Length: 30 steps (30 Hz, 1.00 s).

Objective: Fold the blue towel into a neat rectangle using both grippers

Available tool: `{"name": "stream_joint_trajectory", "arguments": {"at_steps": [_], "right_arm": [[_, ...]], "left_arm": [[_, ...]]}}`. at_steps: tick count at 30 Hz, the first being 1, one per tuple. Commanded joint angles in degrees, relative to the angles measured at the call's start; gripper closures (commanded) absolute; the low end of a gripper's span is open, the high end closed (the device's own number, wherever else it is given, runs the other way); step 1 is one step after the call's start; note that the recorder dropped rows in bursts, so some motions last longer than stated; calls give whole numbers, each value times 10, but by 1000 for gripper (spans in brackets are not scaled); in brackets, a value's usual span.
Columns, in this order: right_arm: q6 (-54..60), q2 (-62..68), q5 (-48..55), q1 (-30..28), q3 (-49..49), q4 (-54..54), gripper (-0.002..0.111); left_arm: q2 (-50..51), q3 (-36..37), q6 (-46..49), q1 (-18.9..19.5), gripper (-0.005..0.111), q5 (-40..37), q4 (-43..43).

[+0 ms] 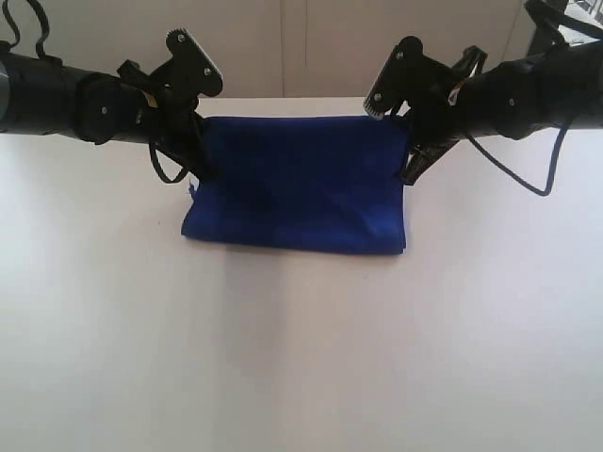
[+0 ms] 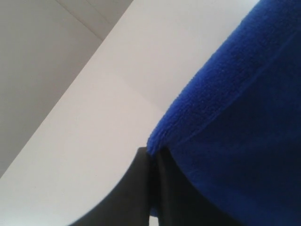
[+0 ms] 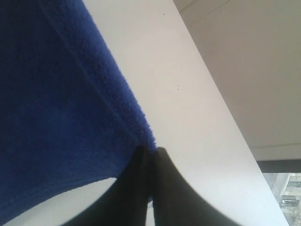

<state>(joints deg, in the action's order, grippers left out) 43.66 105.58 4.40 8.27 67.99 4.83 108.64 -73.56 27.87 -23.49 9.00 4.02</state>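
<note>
Blue towel (image 1: 297, 184) corners between closed jaws of left gripper (image 2: 151, 155), right gripper (image 3: 151, 153).

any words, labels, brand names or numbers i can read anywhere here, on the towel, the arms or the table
None: no readable text in any view.
blue towel: no tag, print or logo shows.
left gripper and right gripper: plain black housings, no lettering visible.
table: plain white; the few tiny specks in the right wrist view are dots, not characters.
</note>
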Motion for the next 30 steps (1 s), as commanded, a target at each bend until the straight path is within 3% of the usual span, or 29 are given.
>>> {"name": "stream_joint_trajectory", "arguments": {"at_steps": [1, 4, 7, 11, 14, 23, 28, 30], "right_arm": [[-4, 0, -6, -6, 2, 1, 100], [-4, 0, -6, -6, 2, 1, 88], [-4, 0, -6, -6, 2, 1, 78], [-4, 0, -6, -6, 2, 1, 77], [-4, 0, -6, -6, 2, 0, 77], [-4, 0, -6, -6, 1, -5, 77], [-67, 0, 22, -6, -1, -25, 77], [-112, -1, 45, -6, -1, -25, 78]], "left_arm": [[0, -1, 4, 1, 107, -1, 0], [0, -1, 6, 1, 104, -1, 0], [0, -1, 7, 1, 90, -1, 0], [0, -1, 7, 1, 69, -1, 0], [0, -1, 7, 1, 62, -1, 0], [0, -1, 6, 1, 62, -15, 0], [0, -1, -3, 1, 66, -79, 0], [0, -1, -20, 1, 73, -117, 0]]}}
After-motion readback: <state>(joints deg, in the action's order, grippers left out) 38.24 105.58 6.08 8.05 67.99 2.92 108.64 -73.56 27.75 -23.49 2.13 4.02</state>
